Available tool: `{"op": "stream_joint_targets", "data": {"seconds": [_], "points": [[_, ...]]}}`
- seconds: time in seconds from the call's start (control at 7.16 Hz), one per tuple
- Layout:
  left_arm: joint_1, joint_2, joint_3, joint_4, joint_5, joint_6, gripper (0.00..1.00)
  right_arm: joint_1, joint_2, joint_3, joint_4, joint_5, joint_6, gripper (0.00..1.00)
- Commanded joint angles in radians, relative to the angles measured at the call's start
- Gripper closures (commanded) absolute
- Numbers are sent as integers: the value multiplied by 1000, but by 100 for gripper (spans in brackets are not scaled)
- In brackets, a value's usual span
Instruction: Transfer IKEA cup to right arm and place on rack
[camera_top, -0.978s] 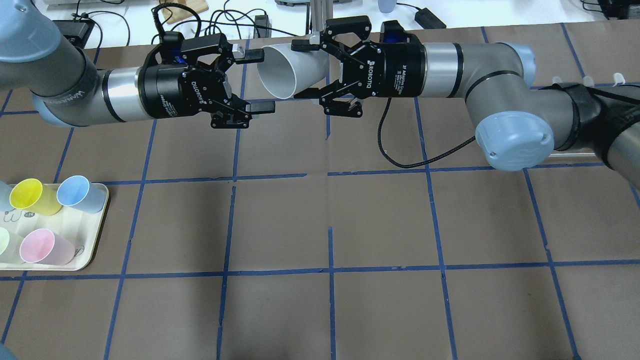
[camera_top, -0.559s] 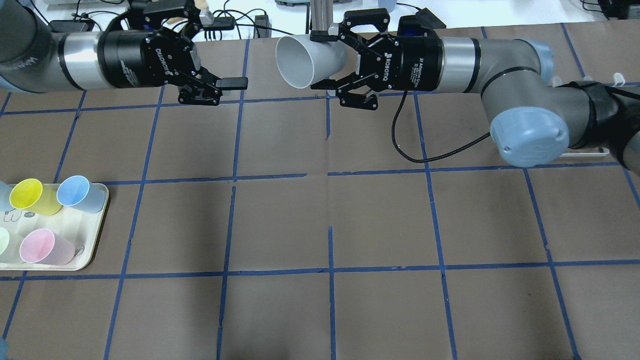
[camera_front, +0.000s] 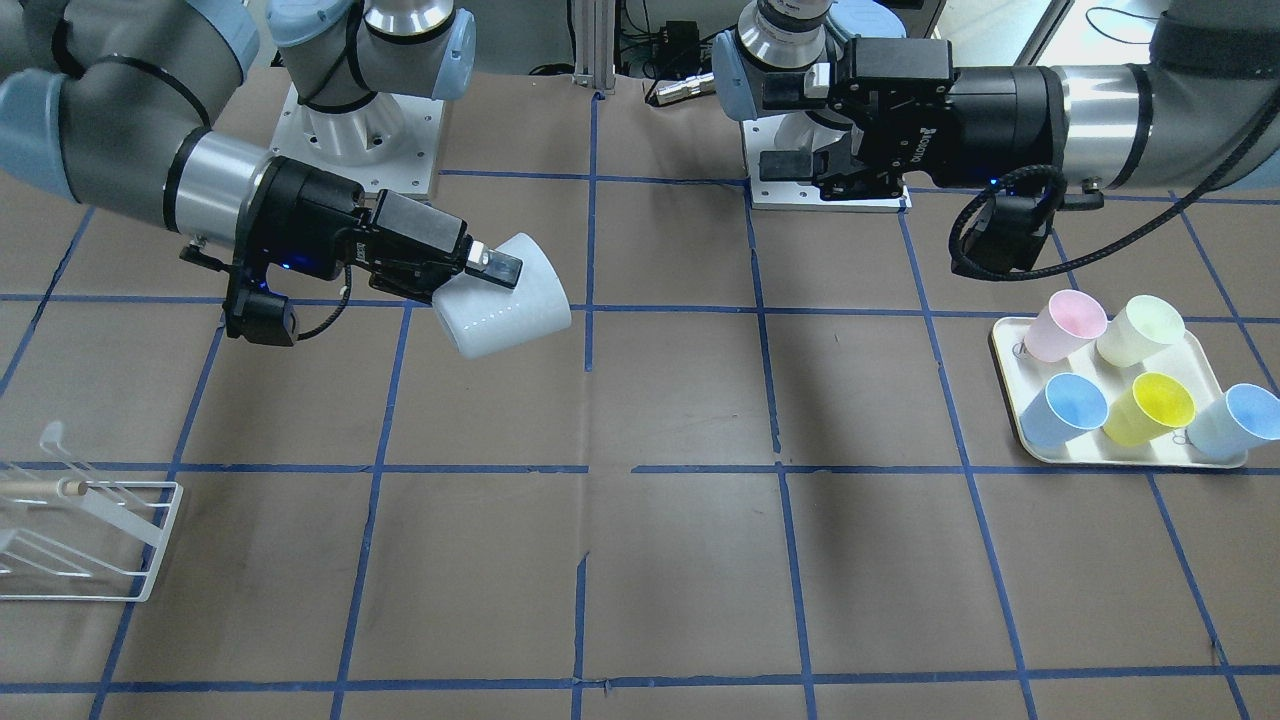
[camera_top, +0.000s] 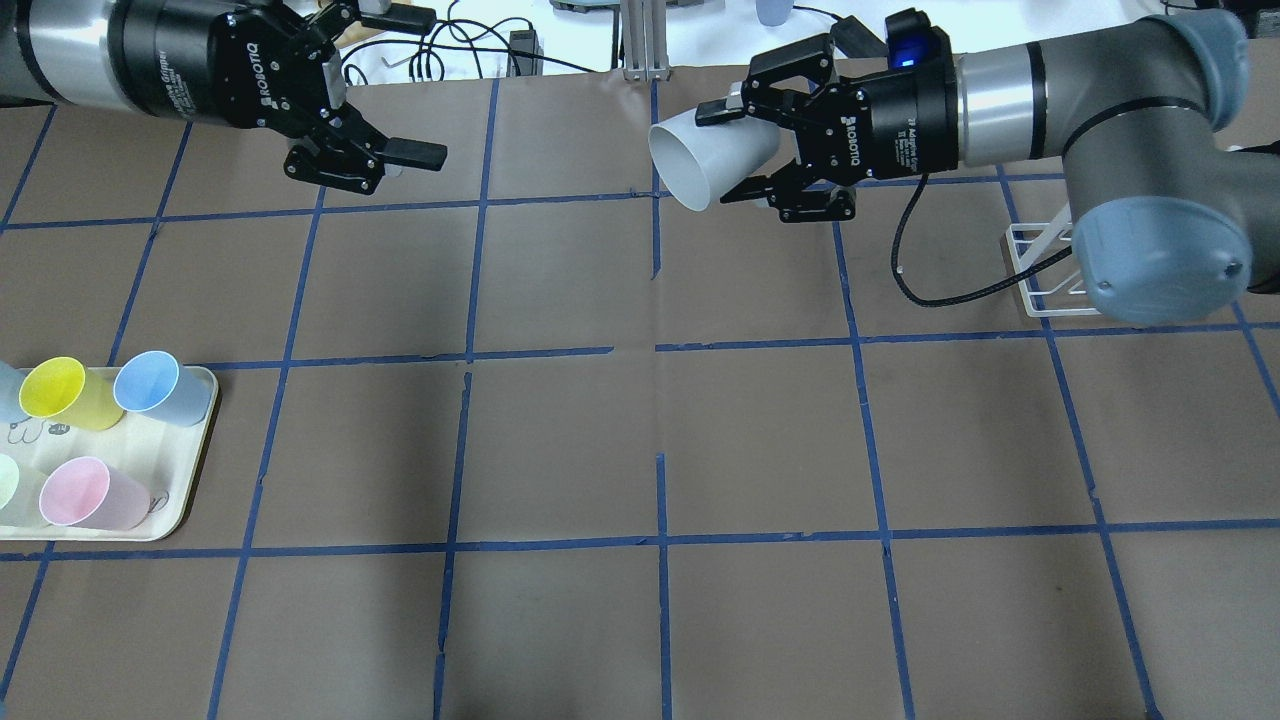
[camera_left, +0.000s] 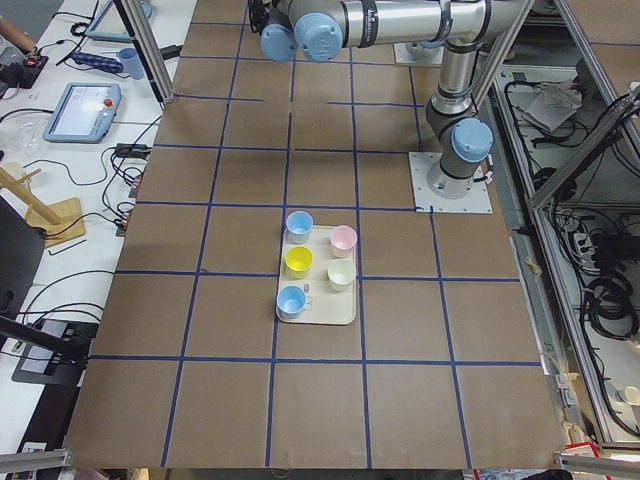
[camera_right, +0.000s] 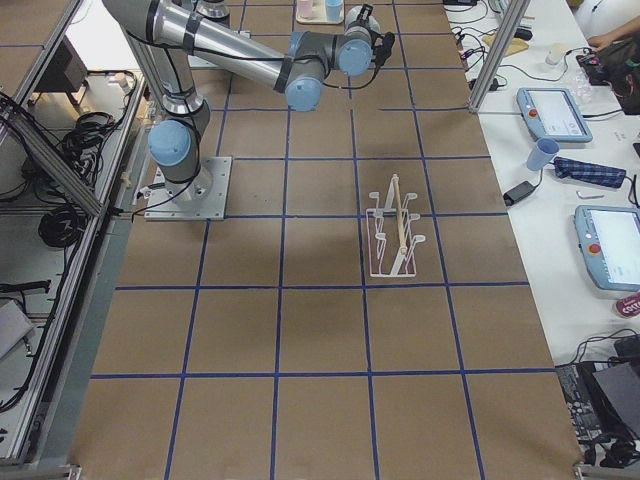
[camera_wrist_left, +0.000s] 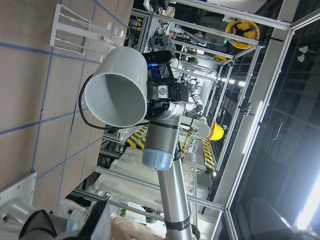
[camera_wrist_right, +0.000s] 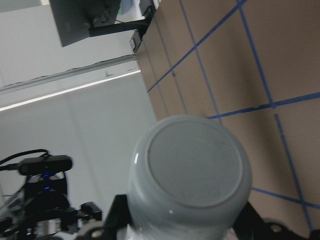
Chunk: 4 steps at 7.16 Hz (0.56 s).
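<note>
The grey IKEA cup hangs on its side above the table, mouth toward the left arm. My right gripper is shut on the cup's narrow end. The front view shows the cup in the right gripper, well above the table. Its base fills the right wrist view, and its open mouth shows in the left wrist view. My left gripper is open and empty, far left of the cup. The white wire rack stands under the right arm's elbow, partly hidden, and shows whole in the exterior right view.
A cream tray at the table's left edge holds yellow, blue, pink and pale green cups. In the front view the rack sits at the lower left and the tray at the right. Cables lie beyond the far edge.
The right gripper has carried the cup to the right, away from the left gripper. The left gripper, open, has drawn back to the left and toward the far edge.
</note>
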Motion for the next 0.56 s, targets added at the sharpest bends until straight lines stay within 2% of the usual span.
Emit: {"op": "stream_joint_targets", "data": {"seconds": [0.0, 0.28, 0.42], "points": [[-22, 46, 8, 384, 348, -475, 10, -5, -73, 2, -6, -325, -15, 71], [-156, 81, 8, 604, 555, -697, 9, -6, -73, 2, -7, -526, -109, 81], [-247, 80, 4, 707, 731, -910, 9, -3, -73, -3, -17, -647, -203, 85]]}}
